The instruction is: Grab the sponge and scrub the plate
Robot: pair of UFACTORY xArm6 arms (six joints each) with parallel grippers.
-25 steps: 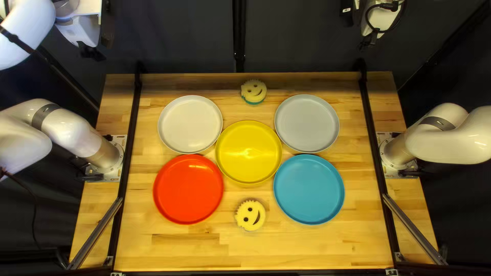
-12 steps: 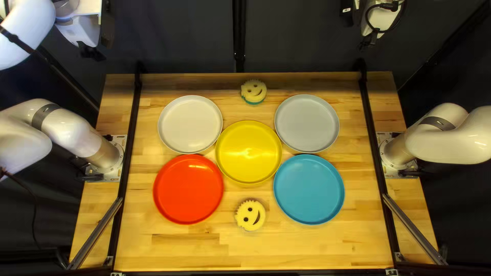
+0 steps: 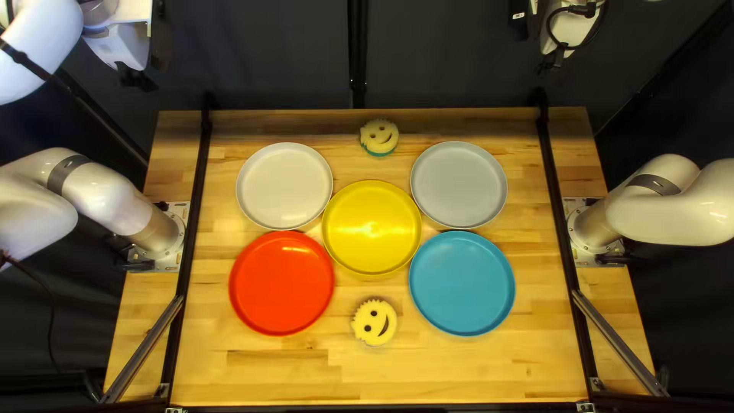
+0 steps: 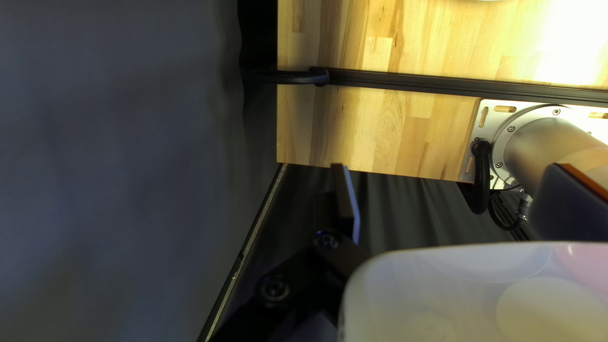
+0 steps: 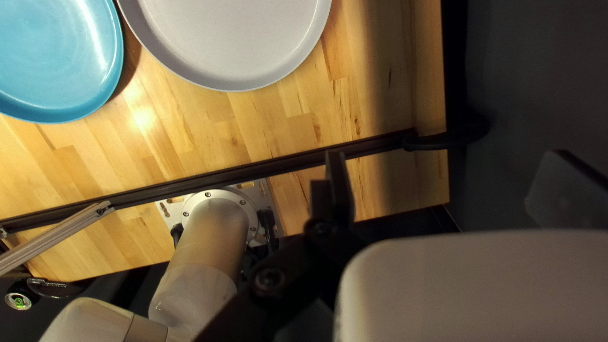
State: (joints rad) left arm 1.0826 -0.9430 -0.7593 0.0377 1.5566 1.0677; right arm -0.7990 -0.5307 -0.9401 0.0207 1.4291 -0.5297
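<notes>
Closest, on the wooden counter (image 3: pixel 267 375), a round yellow sponge (image 3: pixel 372 321) with a smiley face is seen just on the near side of the yellow plate (image 3: pixel 371 229), which is set in the middle. To the left of the yellow plate and a bit nearer, a red plate (image 3: pixel 281 283) is laid. A blue plate (image 3: pixel 462 283) is laid on its right side, also nearer. Well apart from the yellow plate, the left arm (image 3: pixel 107 191) is fixed off to its left, and the right arm (image 3: pixel 657 203) off to its right. A white plate (image 3: pixel 284 186) is placed past the yellow plate on the left, and a gray plate (image 3: pixel 459 184) past it on the right. Farther on, straight behind the yellow plate, a second smiley sponge (image 3: pixel 379 136) with a green bottom is seen. Both sponges are held by nothing. Way past the yellow plate, the left pincer (image 3: pixel 141 57) is held off to the left and the right pincer (image 3: pixel 549 44) off to the right. Both are opened wide, and nothing is gripped. Behind it all, a dark curtain (image 3: pixel 267 57) is hung.
</notes>
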